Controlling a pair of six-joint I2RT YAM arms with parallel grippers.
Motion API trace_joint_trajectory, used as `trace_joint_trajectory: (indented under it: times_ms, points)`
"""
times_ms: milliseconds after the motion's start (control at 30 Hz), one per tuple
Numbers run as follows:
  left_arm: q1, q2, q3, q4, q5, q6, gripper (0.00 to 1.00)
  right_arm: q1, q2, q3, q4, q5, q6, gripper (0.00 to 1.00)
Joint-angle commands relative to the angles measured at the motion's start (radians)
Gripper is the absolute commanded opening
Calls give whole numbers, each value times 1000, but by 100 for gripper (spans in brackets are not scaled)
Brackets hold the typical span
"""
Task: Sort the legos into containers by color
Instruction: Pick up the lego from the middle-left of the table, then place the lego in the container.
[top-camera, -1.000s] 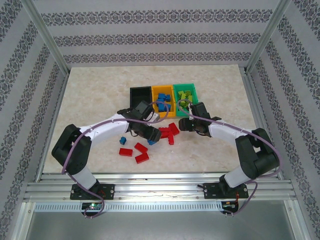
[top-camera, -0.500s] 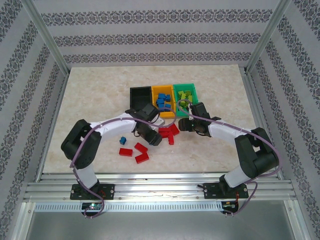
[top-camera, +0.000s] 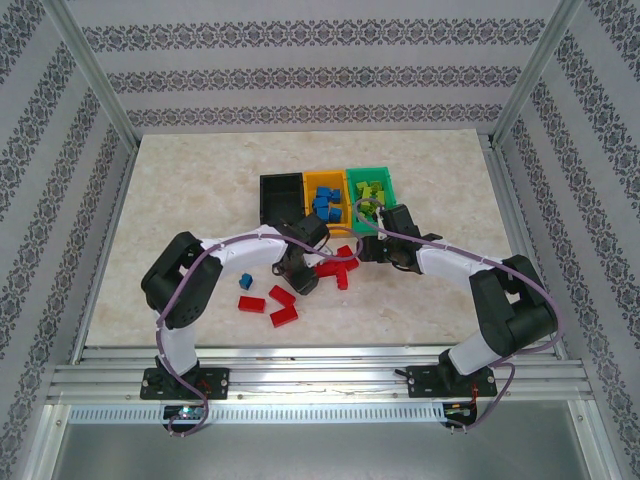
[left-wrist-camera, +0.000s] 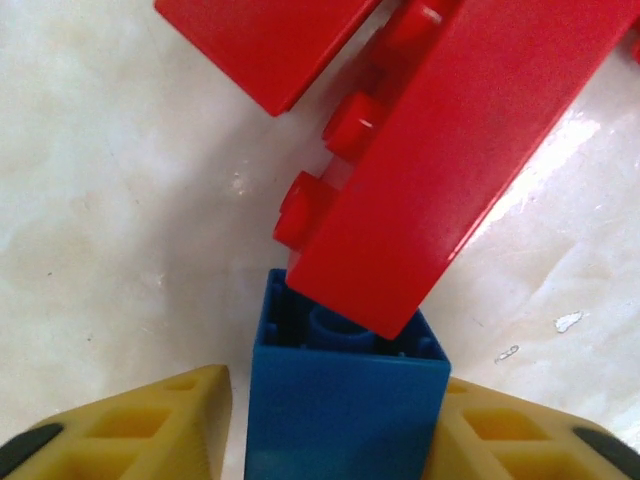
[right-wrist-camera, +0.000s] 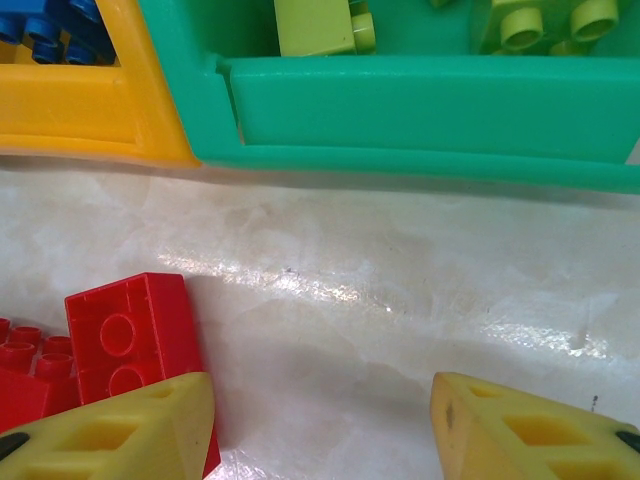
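- Pale marbled counter, patterned walls.
- Since a second ago, the left arm's elbow has swung inward.
- Left hand brackets a blue lego on the counter; whether it grips, I cannot tell.
- Right hand gapes wide before the green container.
- Red lego lies with its long axis diagonal, studs sideways, overlapping the blue one.

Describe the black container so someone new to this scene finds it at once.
Near the middle of the marble table stands a row of bins. The black container is the leftmost, followed by the orange-yellow bin holding blue bricks and the green bin. It alone is dark, with no bricks visible inside.
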Motion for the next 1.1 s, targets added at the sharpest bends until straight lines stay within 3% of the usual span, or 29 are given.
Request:
trace_joint_trajectory:
  times_ms: [0,100,533,833,1067]
  points:
    - [-16,-22,9,-12,6,13,41,-9,11,-9,13,-13,10,60]
    - [-12,-64,-15,41,30,-3,31,-9,16,-11,17,-16,12,60]
    - [58,-195,24,162,153,-146,22,-10,-5,-20,25,-27,21,60]
    - [96,-125,249,119,111,-314,20,-7,-4,-22,39,-53,36,60]
    - [149,45,470,51,82,-410,26,-9,-2,-22,43,-55,36,60]
